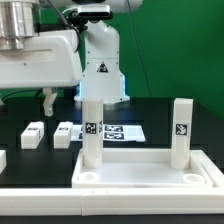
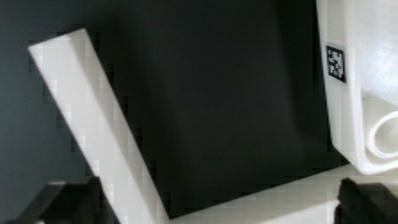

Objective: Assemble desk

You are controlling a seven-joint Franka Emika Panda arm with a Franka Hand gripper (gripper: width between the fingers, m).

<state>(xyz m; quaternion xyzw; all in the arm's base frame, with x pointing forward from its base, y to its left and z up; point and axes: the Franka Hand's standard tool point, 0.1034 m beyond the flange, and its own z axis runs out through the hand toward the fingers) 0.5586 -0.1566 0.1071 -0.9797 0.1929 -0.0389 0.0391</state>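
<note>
The white desk top [image 1: 150, 172] lies at the front of the black table, rim up. Two square post legs stand upright in its back corners, one on the exterior view's left [image 1: 92, 135] and one on its right [image 1: 181, 132], each with a tag. Two more tagged legs [image 1: 33, 135] [image 1: 65, 134] lie loose behind it on the left. My gripper [image 1: 58, 98] hangs open and empty nearer the camera than those loose legs. In the wrist view the gripper [image 2: 222, 205] is open with dark fingertips [image 2: 71, 205] at the frame corners. A long white bar [image 2: 98, 130] runs beside one finger, and a tagged white part with a round socket [image 2: 347, 90] shows at the edge.
The marker board [image 1: 122, 132] lies flat behind the desk top. The white robot base [image 1: 100, 60] stands at the back, with blue light at its foot. A white strip [image 1: 40, 205] runs along the table's front edge.
</note>
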